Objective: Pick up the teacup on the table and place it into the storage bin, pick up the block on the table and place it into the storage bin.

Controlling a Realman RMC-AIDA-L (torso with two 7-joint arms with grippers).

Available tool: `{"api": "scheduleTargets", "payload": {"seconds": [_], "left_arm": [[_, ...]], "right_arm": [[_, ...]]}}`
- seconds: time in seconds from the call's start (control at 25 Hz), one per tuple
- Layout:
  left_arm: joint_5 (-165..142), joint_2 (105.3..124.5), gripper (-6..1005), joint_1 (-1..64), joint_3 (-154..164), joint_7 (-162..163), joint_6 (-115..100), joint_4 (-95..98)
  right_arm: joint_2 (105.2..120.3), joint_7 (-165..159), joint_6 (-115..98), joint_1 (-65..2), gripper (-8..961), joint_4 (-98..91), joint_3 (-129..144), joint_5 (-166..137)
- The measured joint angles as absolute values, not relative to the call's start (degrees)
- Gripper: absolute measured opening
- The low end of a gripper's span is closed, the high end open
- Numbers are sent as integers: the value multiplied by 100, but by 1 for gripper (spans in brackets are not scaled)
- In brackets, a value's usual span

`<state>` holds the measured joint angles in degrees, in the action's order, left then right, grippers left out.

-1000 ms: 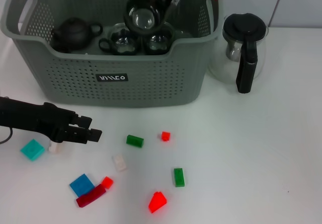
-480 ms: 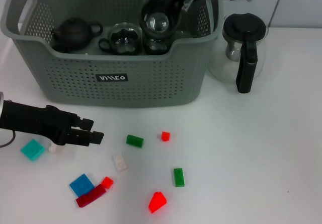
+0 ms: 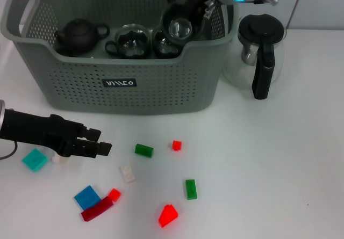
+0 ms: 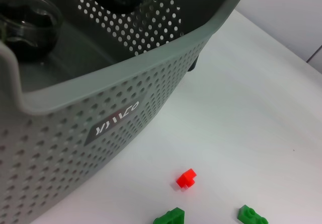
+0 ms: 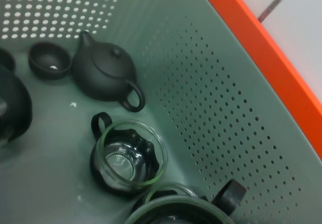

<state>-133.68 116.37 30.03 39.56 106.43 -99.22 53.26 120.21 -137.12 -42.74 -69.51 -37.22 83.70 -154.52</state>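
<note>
The grey storage bin point(image 3: 123, 91) stands at the back of the table with a dark teapot point(image 3: 79, 35) and two glass teacups point(image 3: 131, 41) inside. My right gripper point(image 3: 194, 7) is shut on another teacup point(image 3: 180, 28), held over the bin's right end. In the right wrist view that teacup's rim point(image 5: 176, 209) shows above the bin floor, near a resting teacup point(image 5: 128, 156). My left gripper point(image 3: 102, 141) hovers low over the table in front of the bin, open and holding nothing. A green block point(image 3: 143, 150) and a small red block point(image 3: 176, 145) lie just to its right.
A glass jug point(image 3: 258, 51) with a black lid stands right of the bin. Several more blocks lie scattered on the table: teal point(image 3: 34, 159), white point(image 3: 127, 173), blue point(image 3: 87, 196), dark red point(image 3: 97, 209), green point(image 3: 191, 189), a red wedge point(image 3: 168, 215).
My right gripper has carried the teacup to the right and a little lower over the bin. The left gripper has barely shifted.
</note>
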Motion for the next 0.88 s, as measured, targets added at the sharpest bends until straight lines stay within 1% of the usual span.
{"api": "scheduleTargets", "payload": {"seconds": [0.52, 0.88], "left_arm": [[-13368, 11637, 568, 2997, 3934, 10636, -9914, 5326], [-13368, 11637, 568, 2999, 3933, 10635, -9913, 5326]], "right_arm": [[12053, -13475, -4283, -6985, 62, -3558, 8694, -15460], [12040, -13562, -4276, -6984, 62, -3558, 8545, -15435]]}}
